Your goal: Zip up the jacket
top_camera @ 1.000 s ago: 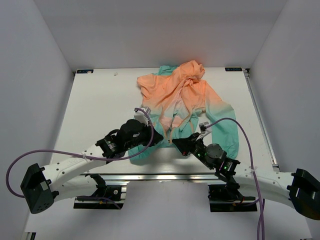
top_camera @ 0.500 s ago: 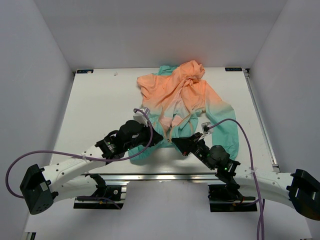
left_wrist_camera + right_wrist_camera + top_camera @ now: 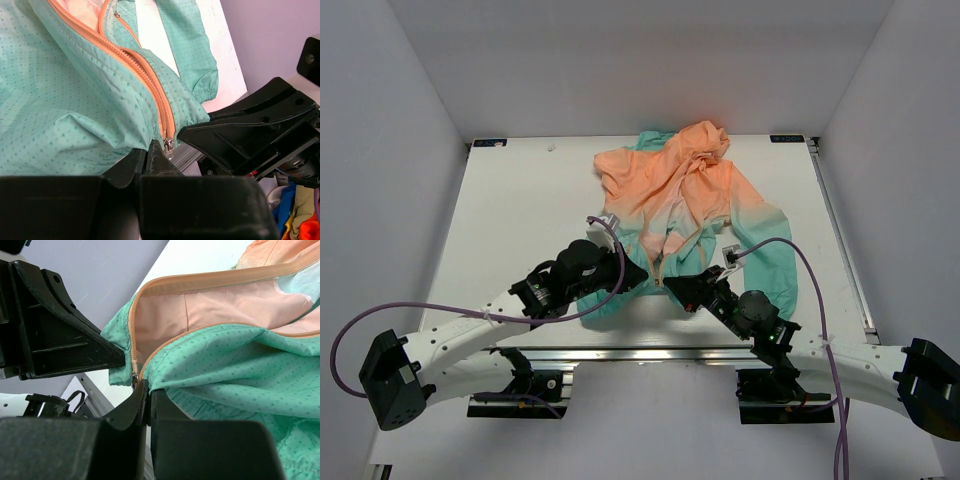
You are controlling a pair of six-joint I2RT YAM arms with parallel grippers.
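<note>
The jacket (image 3: 680,190) lies on the table, hood and orange shoulders at the back, teal hem toward me and held up off the table. Its orange zipper (image 3: 150,75) is joined only at the bottom, and the metal slider (image 3: 169,144) sits right at the hem. My left gripper (image 3: 638,277) is shut on the teal hem just left of the slider, as the left wrist view (image 3: 152,147) shows. My right gripper (image 3: 672,286) is shut on the hem just right of the slider (image 3: 134,382), as the right wrist view (image 3: 148,386) shows. The two grippers nearly touch.
The white table (image 3: 520,200) has an aluminium rail (image 3: 640,352) along its near edge, just below both grippers. Purple cables (image 3: 790,250) loop over the arms. Grey walls stand on three sides.
My right wrist has turned and shifted slightly toward the hem. The left arm has barely moved. The jacket's bottom edges sit a little closer together.
</note>
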